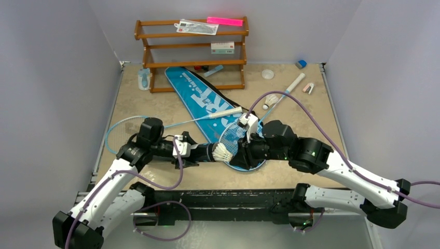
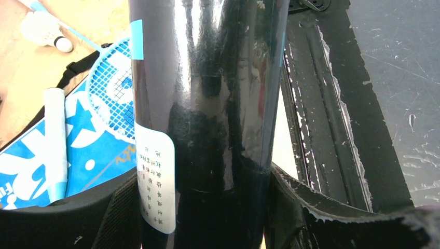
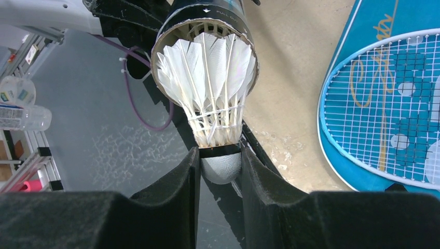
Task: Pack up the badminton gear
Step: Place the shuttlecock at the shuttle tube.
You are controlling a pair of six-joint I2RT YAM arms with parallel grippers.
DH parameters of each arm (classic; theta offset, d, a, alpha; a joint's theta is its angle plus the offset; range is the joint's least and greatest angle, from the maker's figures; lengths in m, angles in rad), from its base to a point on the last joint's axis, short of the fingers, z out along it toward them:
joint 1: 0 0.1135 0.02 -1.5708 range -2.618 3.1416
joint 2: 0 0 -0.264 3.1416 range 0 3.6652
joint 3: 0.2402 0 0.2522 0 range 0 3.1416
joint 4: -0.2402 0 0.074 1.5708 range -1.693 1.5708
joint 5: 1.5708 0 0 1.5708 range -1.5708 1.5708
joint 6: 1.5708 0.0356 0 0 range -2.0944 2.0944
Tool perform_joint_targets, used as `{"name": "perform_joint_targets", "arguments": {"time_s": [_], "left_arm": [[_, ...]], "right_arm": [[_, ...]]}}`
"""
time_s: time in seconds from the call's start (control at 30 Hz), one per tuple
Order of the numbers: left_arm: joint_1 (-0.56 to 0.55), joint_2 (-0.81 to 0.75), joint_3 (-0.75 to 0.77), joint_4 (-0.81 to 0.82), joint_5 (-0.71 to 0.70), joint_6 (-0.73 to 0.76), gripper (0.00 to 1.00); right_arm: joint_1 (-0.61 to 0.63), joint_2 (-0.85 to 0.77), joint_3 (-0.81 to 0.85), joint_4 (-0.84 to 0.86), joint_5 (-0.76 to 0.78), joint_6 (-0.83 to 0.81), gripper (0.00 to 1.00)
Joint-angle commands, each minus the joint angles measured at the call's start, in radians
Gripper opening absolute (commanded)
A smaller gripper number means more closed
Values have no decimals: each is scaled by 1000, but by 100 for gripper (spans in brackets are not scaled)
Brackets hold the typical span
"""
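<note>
Shuttlecock [image 3: 207, 78]: right end effector [image 3: 220, 167] is pinching its cork, feathers sitting inside rim of black tube [image 2: 207, 104]. Left end effector [image 1: 200, 152] is clamping that tube near front edge of desk [image 1: 290, 88].

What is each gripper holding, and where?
The left gripper holds the black tube around its side; the right gripper pinches a shuttlecock by its cork tip.

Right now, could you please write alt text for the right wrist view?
The right gripper pinches a white shuttlecock by its cork, feathers at the open mouth of a black tube. At right, a light-blue racket head lies on a blue bag on the tan table.
</note>
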Motion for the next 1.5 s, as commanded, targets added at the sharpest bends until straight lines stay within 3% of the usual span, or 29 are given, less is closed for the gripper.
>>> {"name": "perform_joint_targets", "arguments": {"time_s": [0.0,0.5,1.47], "left_arm": [[-2,11,18,9,40,44,24],[-30,36,14,-16,-67,51,23],[-104,82,17,-67,-133,86,24]], "right_arm": [[0,8,36,-22,-10,-14,12],[0,90,96,-119,-110,-52,10],[-1,219,187,-187,-161,-131,9]]}}
